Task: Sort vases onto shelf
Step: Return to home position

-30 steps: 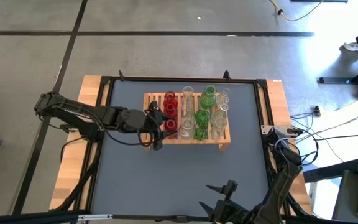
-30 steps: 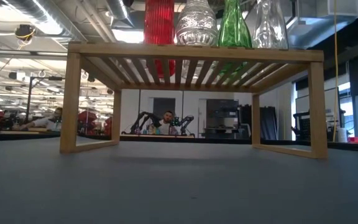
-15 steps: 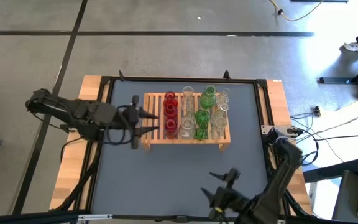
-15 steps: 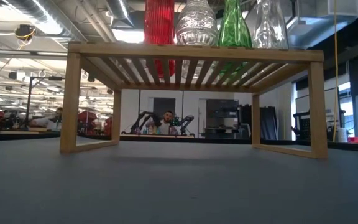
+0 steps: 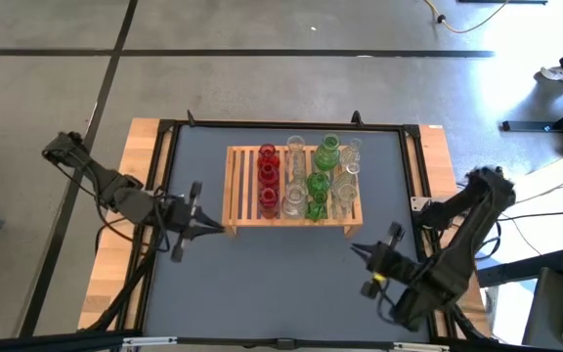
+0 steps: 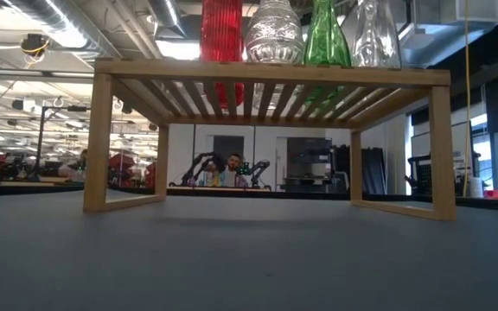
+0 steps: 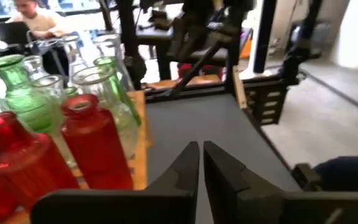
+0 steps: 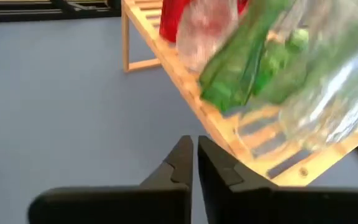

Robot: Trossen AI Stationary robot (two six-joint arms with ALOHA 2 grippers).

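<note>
High view, shelf [image 5: 242, 196]: a low rack of pale wooden slats on short legs, standing on the far half of the mat, its leftmost slats bare.
Vases: all stand on the shelf in rows running front to back, with red vases [image 5: 268, 171] at the left, then clear vases [image 5: 293, 181], green vases [image 5: 323, 166], and more clear glass at the right end.
Glass: at table height the red one [image 6: 222, 30] is ribbed, the clear one beside it [image 6: 272, 33] is bulbous with a cut pattern, and the green one [image 6: 324, 39] is smooth and narrows upward.
Surface: a matte dark grey mat [image 5: 262, 284] inside black rails, on a light wooden table [image 5: 106, 264].
Room: grey concrete floor [image 5: 262, 88] crossed by dark lines; between the shelf's legs, a workshop hall with a person [image 6: 232, 164] seated far off.
Left gripper [image 5: 218, 230]: just off the shelf's near-left corner and pointing toward it, fingers pressed together on nothing; the arm reaches in from the table's left edge.
Right gripper [image 5: 360, 252]: over the mat near the shelf's right end, apart from it, fingers closed and empty; the arm is folded above the right table edge.
</note>
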